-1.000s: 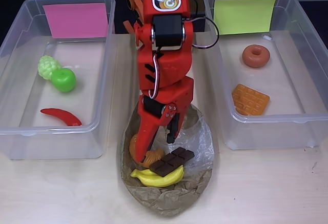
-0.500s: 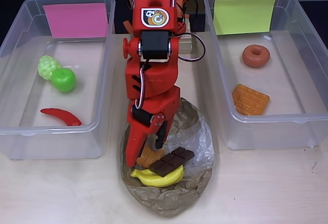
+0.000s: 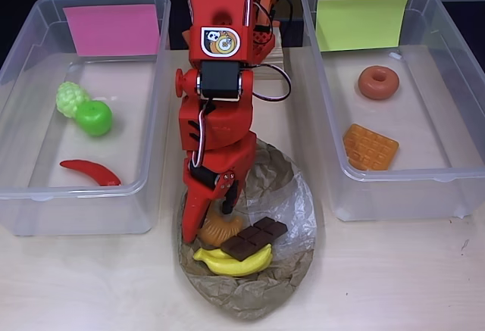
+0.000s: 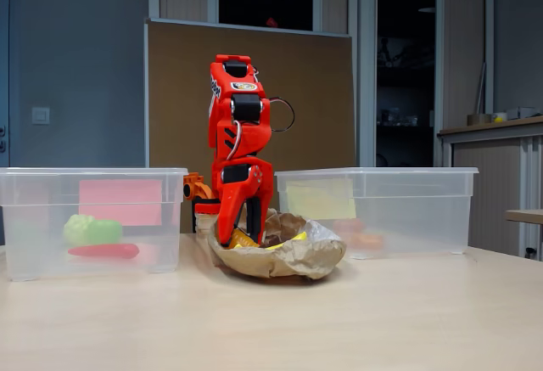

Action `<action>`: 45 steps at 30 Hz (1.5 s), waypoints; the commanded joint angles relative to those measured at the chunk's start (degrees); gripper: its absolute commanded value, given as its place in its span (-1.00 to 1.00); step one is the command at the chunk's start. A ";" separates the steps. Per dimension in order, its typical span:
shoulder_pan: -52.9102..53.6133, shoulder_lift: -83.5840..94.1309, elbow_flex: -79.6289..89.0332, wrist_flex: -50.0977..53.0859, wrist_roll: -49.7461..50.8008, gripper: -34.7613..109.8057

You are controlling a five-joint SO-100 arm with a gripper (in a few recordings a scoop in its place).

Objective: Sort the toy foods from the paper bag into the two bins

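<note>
In the crumpled brown paper bag [image 3: 261,289], red hand [image 3: 208,221] straddling orange croissant [image 3: 220,230], fingers well parted

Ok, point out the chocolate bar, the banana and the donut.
chocolate bar [image 3: 254,238], overhead view, middle of its top face.
banana [image 3: 236,263], overhead view, middle of its curved body.
donut [image 3: 378,82], overhead view, on its ring, right of the hole.

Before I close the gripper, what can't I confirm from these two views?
- Gripper contact with the croissant: overhead view, the arm covers the croissant's top; jaw state unclear.
- Bag contents: fixed view, the paper bag wall hides most of them.
- Banana middle: overhead view, under the chocolate bar.
</note>
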 commanded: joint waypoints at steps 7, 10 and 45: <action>0.79 0.44 1.93 -2.29 0.70 -0.14; 0.79 0.00 1.49 -2.29 0.70 -0.21; -8.53 43.15 -3.43 37.88 24.17 -0.35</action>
